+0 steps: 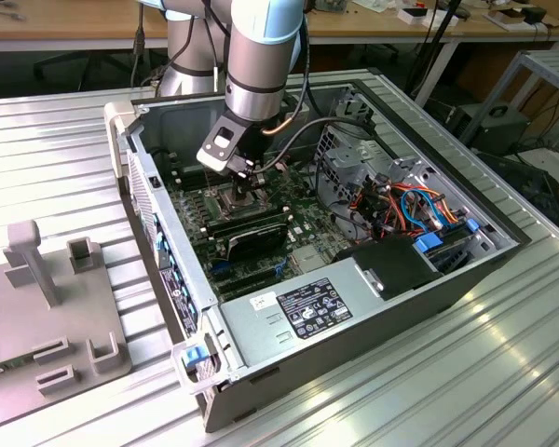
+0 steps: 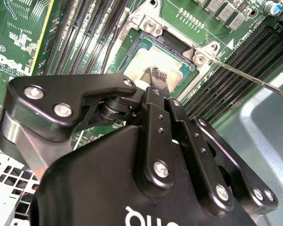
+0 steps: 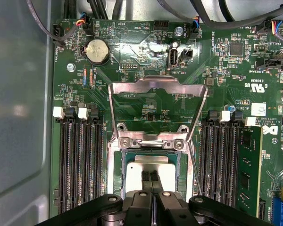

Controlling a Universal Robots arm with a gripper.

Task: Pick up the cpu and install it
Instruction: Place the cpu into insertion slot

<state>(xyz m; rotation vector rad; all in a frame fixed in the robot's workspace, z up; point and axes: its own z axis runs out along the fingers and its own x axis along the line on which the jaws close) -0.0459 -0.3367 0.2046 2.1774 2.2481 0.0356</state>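
Note:
The cpu (image 3: pixel 132 173) is a silver square lying flat in the motherboard socket (image 3: pixel 114 188); the second wrist view also shows the cpu (image 2: pixel 137 60). The socket's metal load plate (image 3: pixel 155 89) stands hinged open, and its thin lever (image 2: pixel 247 76) sticks out to one side. My gripper (image 3: pixel 149 178) hangs straight over the cpu with its two black fingers pressed together, tips at or just above the chip's top, as the gripper (image 2: pixel 156 76) also appears from the other wrist camera. In the exterior view the gripper (image 1: pixel 247 186) is lowered deep into the open computer case (image 1: pixel 168 242).
Memory slots (image 3: pixel 78 160) flank the socket, with one memory module (image 3: pixel 247 165) seated. A coin battery (image 3: pixel 97 51) sits beyond the load plate. A power supply (image 1: pixel 307 303) and coloured cables (image 1: pixel 410 205) crowd the case. A grey fixture (image 1: pixel 47 307) stands on the exterior view's left.

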